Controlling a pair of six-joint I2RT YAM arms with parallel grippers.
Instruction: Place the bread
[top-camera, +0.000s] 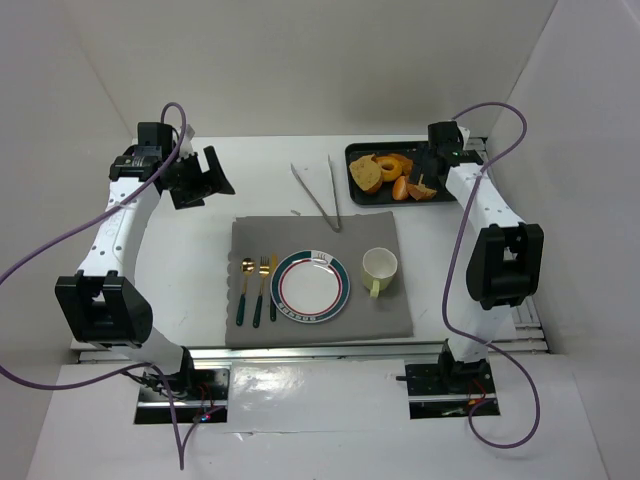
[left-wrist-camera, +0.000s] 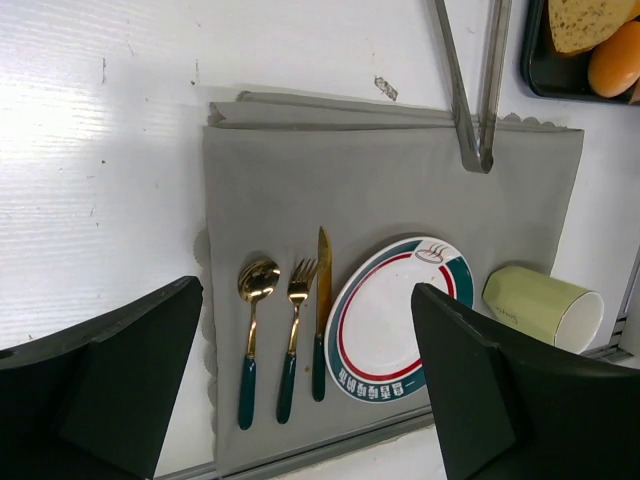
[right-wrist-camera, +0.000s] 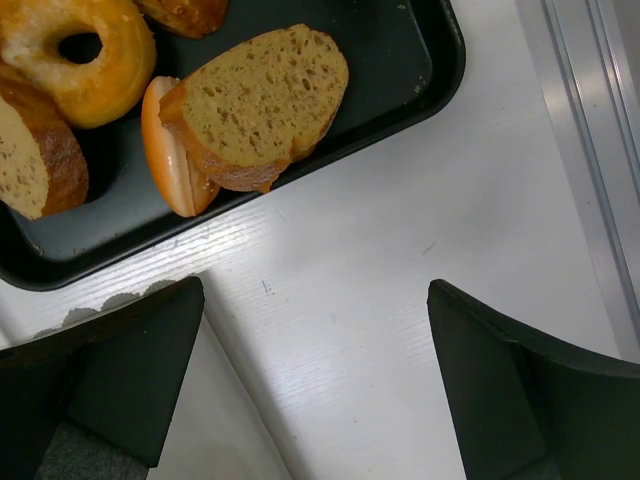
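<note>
A black tray (top-camera: 352, 150) at the back right holds several bread pieces: a brown bread slice (top-camera: 367, 172), a glazed ring (top-camera: 393, 165) and orange buns. In the right wrist view the slice (right-wrist-camera: 262, 100) leans on a bun near the tray's corner (right-wrist-camera: 400, 60), with the ring (right-wrist-camera: 80, 50) at the upper left. My right gripper (right-wrist-camera: 315, 300) is open and empty above the right part of the tray; it also shows in the top view (top-camera: 428, 162). My left gripper (top-camera: 200, 180) is open and empty at the back left, high above the bare table beside the placemat (left-wrist-camera: 307, 300).
A grey placemat (top-camera: 320, 235) carries a white plate with a teal and red rim (top-camera: 310, 287), a pale green cup (top-camera: 379, 267) and gold cutlery with green handles (top-camera: 258, 290). Metal tongs (top-camera: 318, 195) lie from the table onto the mat's back edge. White walls enclose the table.
</note>
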